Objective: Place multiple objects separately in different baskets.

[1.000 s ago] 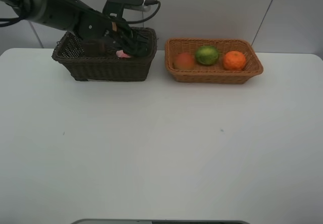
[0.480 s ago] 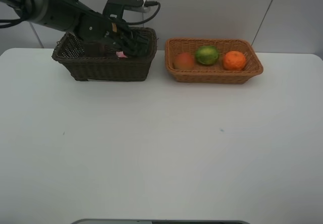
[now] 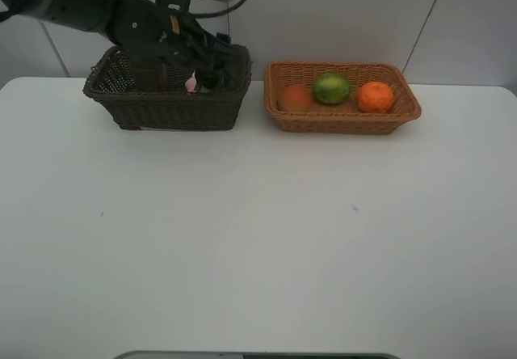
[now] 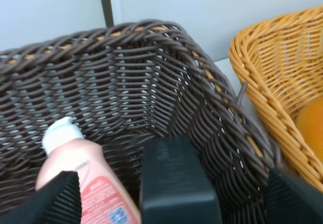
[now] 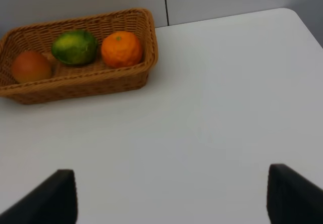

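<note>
My left gripper (image 3: 203,72) hovers over the right end of the dark brown basket (image 3: 161,112), jaws wide open (image 4: 174,203). Below it, inside the basket (image 4: 126,82), the small pink bottle (image 4: 86,178) (image 3: 191,82) with a white cap leans beside the black pump bottle (image 4: 174,178). The light tan basket (image 3: 347,123) (image 5: 75,85) holds the reddish-orange fruit (image 3: 295,98) (image 5: 31,66), the green fruit (image 3: 331,88) (image 5: 74,46) and the orange (image 3: 376,96) (image 5: 121,49). My right gripper (image 5: 174,196) is open over bare table, nothing between its fingers; it is out of the high view.
The two baskets stand side by side at the back of the white table (image 3: 258,238), close to the grey wall. The tan basket's rim (image 4: 272,82) lies just beside the dark one, a narrow gap between them.
My left gripper has opened and risen a little above the dark basket. The black pump bottle has been let go and stays in the basket. The fruits have not moved.
</note>
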You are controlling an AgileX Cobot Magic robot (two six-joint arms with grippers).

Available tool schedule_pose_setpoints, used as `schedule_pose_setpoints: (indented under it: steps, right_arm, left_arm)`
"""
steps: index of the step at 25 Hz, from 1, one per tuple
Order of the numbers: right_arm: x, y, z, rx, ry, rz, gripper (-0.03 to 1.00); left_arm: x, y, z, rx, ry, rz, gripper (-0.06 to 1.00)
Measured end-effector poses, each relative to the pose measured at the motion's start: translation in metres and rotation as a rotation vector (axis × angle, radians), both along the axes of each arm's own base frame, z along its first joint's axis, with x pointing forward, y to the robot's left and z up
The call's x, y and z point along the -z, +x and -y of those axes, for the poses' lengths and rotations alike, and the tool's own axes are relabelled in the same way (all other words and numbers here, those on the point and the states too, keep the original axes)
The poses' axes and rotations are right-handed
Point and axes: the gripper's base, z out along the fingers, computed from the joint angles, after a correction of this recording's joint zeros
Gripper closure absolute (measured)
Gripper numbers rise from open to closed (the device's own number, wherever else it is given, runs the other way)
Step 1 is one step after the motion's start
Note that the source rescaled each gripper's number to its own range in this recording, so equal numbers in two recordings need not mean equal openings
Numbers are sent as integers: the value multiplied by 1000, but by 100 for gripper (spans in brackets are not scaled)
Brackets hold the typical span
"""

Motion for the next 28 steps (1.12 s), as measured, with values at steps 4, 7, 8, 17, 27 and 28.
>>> schedule_pose_setpoints:
  steps: [4, 7, 8, 17, 27, 28]
  right_arm:
    - [0, 0, 0, 0, 0, 0, 34]
    - [0, 0, 0, 0, 0, 0, 34]
    - [0, 0, 0, 0, 0, 0, 34]
    - [0, 0, 0, 0, 0, 0, 34]
    - [0, 0, 0, 0, 0, 0, 34]
    - [0, 0, 0, 0, 0, 0, 34]
  left_arm:
    - [-30, -10, -15, -52, 34, -31, 1]
    - [-56, -21, -30, -116, 44, -77, 1]
    - [-64, -25, -36, -139, 32, -87, 1]
    - [-122, -114, -111, -204, -7, -111, 1]
    - [-169, -257, -161, -253, -10, -69, 1]
    - [-173, -273, -163, -249, -21, -58, 1]
